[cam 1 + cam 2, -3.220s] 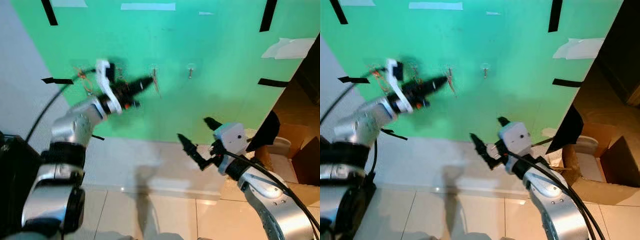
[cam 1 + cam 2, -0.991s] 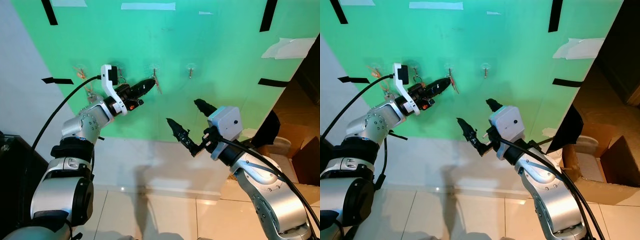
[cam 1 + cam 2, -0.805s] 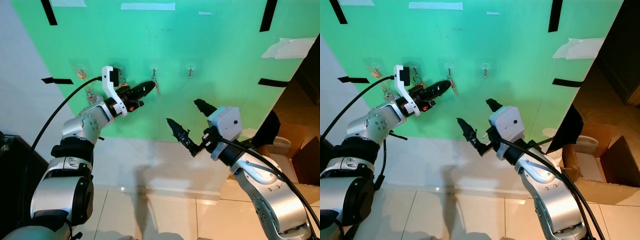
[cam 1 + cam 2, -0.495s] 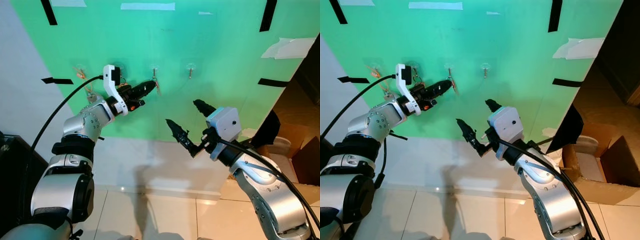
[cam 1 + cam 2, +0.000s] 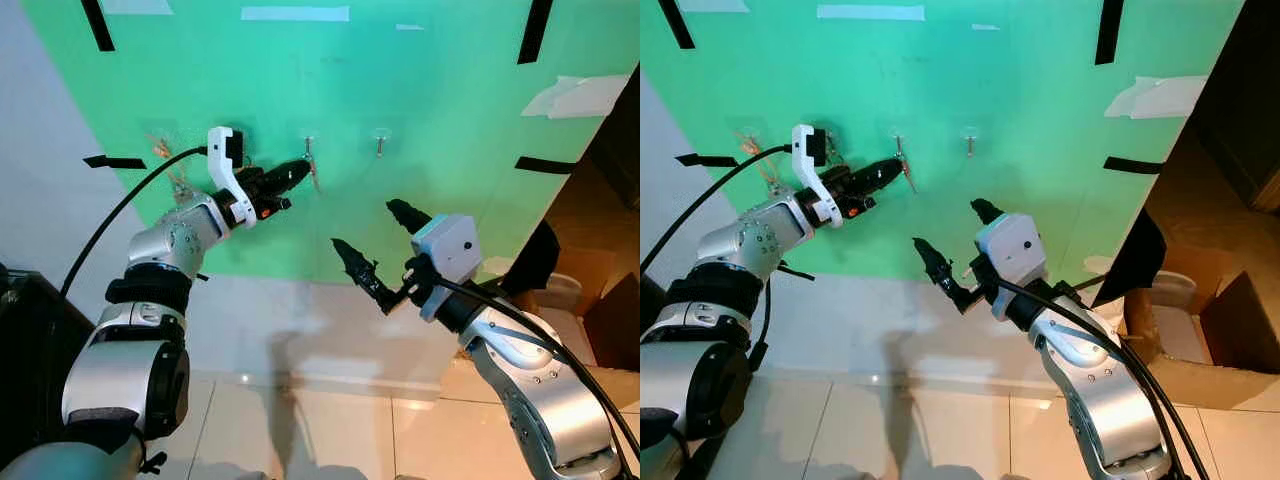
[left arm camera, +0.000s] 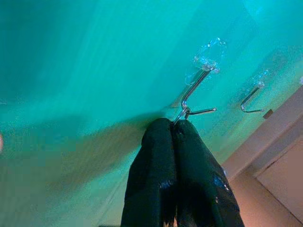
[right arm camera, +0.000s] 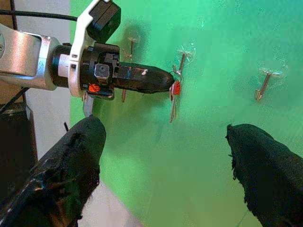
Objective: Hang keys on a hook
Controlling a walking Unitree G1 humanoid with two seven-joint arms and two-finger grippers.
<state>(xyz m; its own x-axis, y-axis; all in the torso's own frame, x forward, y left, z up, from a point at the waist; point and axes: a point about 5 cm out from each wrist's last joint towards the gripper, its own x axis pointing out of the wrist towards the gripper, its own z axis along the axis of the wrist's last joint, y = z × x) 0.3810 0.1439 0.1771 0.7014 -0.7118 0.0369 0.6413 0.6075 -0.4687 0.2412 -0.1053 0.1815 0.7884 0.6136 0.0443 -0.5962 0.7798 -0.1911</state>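
My left gripper (image 5: 301,171) is raised to the green wall (image 5: 440,120), shut on a small bunch of keys (image 7: 173,106) with a red tag (image 7: 176,88). The keys dangle from its tip just under a clear stick-on hook (image 5: 308,141). In the left wrist view the key ring (image 6: 182,113) lies against the bend of this hook (image 6: 199,78); I cannot tell whether it is looped over it. My right gripper (image 5: 368,228) hangs open lower and to the right, off the wall, its fingers (image 7: 78,156) spread wide with nothing between them.
A bare hook (image 5: 380,141) is on the wall to the right. To the left, another hook (image 5: 160,146) carries orange-tagged keys. Black tape strips (image 5: 115,161) mark the wall. A white baseboard ledge (image 5: 300,320) runs below, and an open cardboard box (image 5: 590,290) stands at the right.
Over three seconds my left arm has stopped swinging and settled with the keys at the hook. My right gripper has risen and shifted left. In the last second almost nothing moved.
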